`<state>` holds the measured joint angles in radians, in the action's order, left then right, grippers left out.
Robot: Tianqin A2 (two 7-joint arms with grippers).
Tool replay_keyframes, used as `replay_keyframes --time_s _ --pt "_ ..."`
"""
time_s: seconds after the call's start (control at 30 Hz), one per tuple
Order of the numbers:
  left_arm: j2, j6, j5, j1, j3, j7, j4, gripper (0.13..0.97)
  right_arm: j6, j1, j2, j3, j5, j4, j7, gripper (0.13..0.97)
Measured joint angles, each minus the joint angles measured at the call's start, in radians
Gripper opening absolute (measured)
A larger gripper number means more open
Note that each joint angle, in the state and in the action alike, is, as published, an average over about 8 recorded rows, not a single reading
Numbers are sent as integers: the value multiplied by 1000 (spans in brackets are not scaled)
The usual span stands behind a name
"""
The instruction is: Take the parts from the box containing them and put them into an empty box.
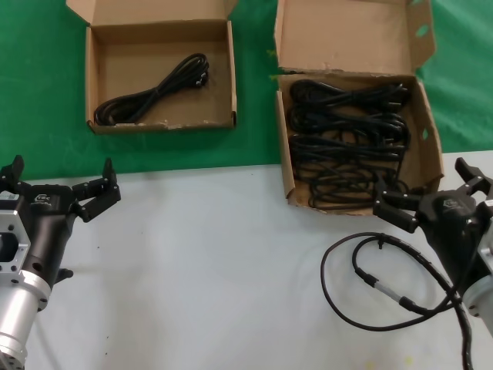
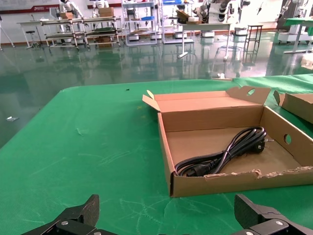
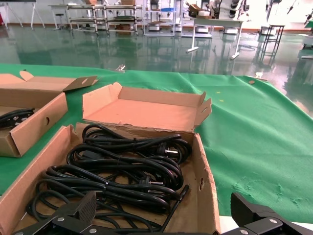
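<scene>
The larger brown box [image 1: 283, 154], with oval holes in its lid tabs, stands at the back right and holds several coiled black power cords [image 1: 347, 139]. They also show in the right wrist view [image 3: 122, 166]. The smaller box [image 1: 162, 123] at the back left holds one coiled cord [image 1: 154, 94], which also shows in the left wrist view [image 2: 225, 154]. My right gripper [image 1: 431, 190] is open and empty, just in front of the larger box's near right corner. My left gripper [image 1: 62, 179] is open and empty, over the table's white part at the near left, short of the smaller box [image 2: 234, 183].
A thin black cable with a silver connector [image 1: 377, 285] loops on the white table beside my right arm. Green cloth [image 1: 254, 85] covers the back half under both boxes. The larger box's lid flap [image 1: 347, 35] lies folded back behind it.
</scene>
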<state>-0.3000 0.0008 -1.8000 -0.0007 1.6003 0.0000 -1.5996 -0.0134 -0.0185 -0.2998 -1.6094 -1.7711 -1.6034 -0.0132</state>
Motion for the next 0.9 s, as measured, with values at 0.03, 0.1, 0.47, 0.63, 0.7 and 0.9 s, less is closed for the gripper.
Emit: replay_keyframes --time_s 0.03,0.1,0.47,0.63,0.7,0.9 --pt "0 0 0 0 0 0 0 966 0 0 0 0 0 0 0 966" --pt "0 0 0 0 0 0 0 966 0 0 0 0 0 0 0 966" --pt "0 0 0 0 0 0 0 966 0 0 0 0 0 0 0 966" --pt "0 0 0 0 0 0 0 966 0 0 0 0 0 0 0 966" --pt "0 0 0 0 0 0 0 966 0 0 0 0 0 0 0 966" --pt "0 0 0 0 0 0 0 966 0 0 0 0 0 0 0 966"
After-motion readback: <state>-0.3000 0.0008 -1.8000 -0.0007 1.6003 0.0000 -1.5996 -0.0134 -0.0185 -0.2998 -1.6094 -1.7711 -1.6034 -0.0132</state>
